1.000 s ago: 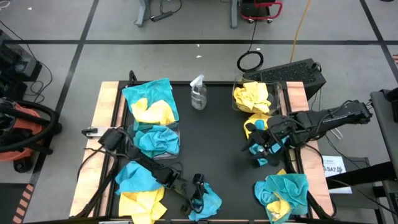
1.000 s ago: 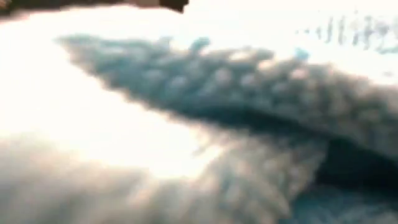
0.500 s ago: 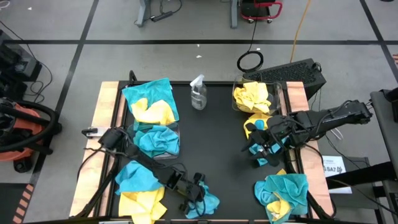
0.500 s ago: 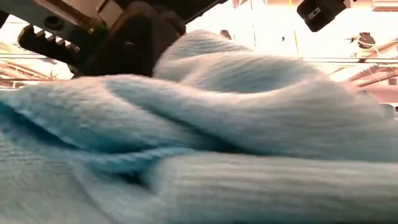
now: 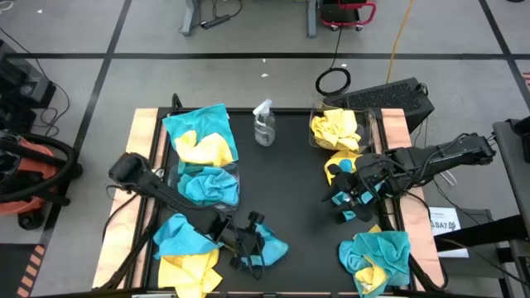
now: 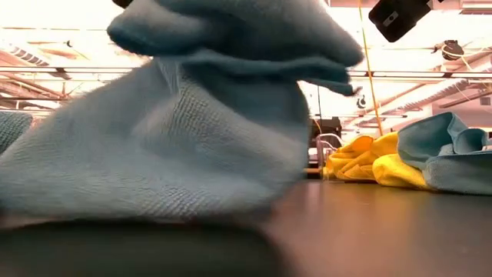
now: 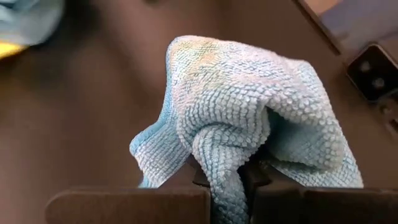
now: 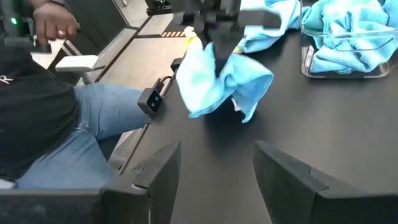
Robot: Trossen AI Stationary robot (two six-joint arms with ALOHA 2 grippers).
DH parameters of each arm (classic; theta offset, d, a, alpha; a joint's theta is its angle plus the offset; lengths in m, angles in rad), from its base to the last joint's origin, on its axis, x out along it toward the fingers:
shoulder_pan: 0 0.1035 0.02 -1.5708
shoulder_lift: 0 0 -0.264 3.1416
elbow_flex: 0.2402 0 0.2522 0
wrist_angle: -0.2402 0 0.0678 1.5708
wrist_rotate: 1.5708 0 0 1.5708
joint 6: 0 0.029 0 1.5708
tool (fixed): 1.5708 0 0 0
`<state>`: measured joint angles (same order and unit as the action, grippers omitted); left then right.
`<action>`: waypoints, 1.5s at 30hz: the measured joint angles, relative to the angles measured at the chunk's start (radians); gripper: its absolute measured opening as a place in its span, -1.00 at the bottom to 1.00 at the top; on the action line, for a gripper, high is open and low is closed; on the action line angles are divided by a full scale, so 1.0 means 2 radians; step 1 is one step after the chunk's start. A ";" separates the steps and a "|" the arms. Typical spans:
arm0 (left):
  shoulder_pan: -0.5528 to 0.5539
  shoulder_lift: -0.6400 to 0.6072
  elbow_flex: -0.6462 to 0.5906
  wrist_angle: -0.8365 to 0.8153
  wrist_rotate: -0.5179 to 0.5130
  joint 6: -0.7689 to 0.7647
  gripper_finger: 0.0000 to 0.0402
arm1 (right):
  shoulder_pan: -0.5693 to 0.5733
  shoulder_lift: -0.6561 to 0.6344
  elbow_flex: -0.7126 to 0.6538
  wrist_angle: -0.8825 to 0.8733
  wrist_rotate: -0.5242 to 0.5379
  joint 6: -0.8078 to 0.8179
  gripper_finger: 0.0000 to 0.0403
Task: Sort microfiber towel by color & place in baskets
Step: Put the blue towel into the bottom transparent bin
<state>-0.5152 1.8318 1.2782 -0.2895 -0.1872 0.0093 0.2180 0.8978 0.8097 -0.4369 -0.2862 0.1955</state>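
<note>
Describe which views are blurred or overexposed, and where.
Low view: the teal towel fills the near field, soft and smeared; the background ceiling is blown out white, while the yellow towels farther off look sharper. Left wrist view: the towel is crisp, the table behind it blurred. Right wrist view: the lifted towel is motion-blurred. High view: evenly lit, sharp.

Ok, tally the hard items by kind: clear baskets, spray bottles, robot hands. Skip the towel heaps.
Clear baskets: 2, the left basket with teal cloth and the right basket with yellow cloth
Spray bottle: 1
Robot hands: 2, the left hand shut on a teal towel, the right hand open and empty
Total: 5
</note>
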 joint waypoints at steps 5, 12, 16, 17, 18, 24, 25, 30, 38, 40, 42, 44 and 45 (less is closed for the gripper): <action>-0.001 -0.048 0.000 -0.067 -0.046 -0.005 -0.91 | 0.000 0.000 0.000 0.002 0.000 0.000 -0.04; -0.005 -0.116 0.001 -0.138 -0.118 -0.015 -0.91 | 0.000 0.000 0.000 0.001 0.000 0.001 -0.04; -0.009 -0.156 0.001 -0.165 -0.159 -0.014 -0.91 | 0.000 0.000 0.000 0.001 0.000 0.001 -0.04; -0.009 -0.167 0.001 -0.174 -0.171 -0.015 -0.91 | 0.000 0.000 0.000 0.000 0.000 0.001 -0.04; -0.010 -0.175 0.001 -0.189 -0.182 -0.015 -0.91 | 0.000 0.000 0.000 0.000 0.000 0.001 -0.04; -0.011 -0.221 0.001 -0.233 -0.230 -0.026 -0.91 | 0.000 0.000 0.000 0.002 0.000 0.001 -0.04; -0.011 -0.228 0.001 -0.246 -0.236 -0.030 -0.91 | 0.000 0.000 0.000 0.002 0.000 0.001 -0.04; -0.011 -0.248 0.001 -0.327 -0.255 -0.068 -0.91 | 0.000 0.000 0.000 0.003 0.000 0.001 -0.04; -0.011 -0.254 0.001 -0.456 -0.257 -0.154 -0.91 | 0.000 0.000 0.000 0.003 0.000 0.001 -0.04; -0.011 -0.255 0.001 -0.474 -0.257 -0.169 -0.91 | 0.000 0.000 0.000 0.003 0.000 0.001 -0.04; -0.011 -0.255 0.001 -0.490 -0.256 -0.171 -0.91 | 0.000 0.000 0.000 0.003 0.000 0.001 -0.04; -0.011 -0.255 -0.002 -0.497 -0.256 -0.170 -0.91 | 0.000 0.000 0.000 0.003 0.000 0.001 -0.04; -0.011 -0.255 -0.006 -0.500 -0.256 -0.168 -0.91 | 0.000 0.000 0.000 0.003 0.000 0.001 -0.04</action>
<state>-0.5373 1.3224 1.2666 -1.2902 -0.6994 -0.3264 0.2180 0.8978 0.8097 -0.4309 -0.2860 0.1974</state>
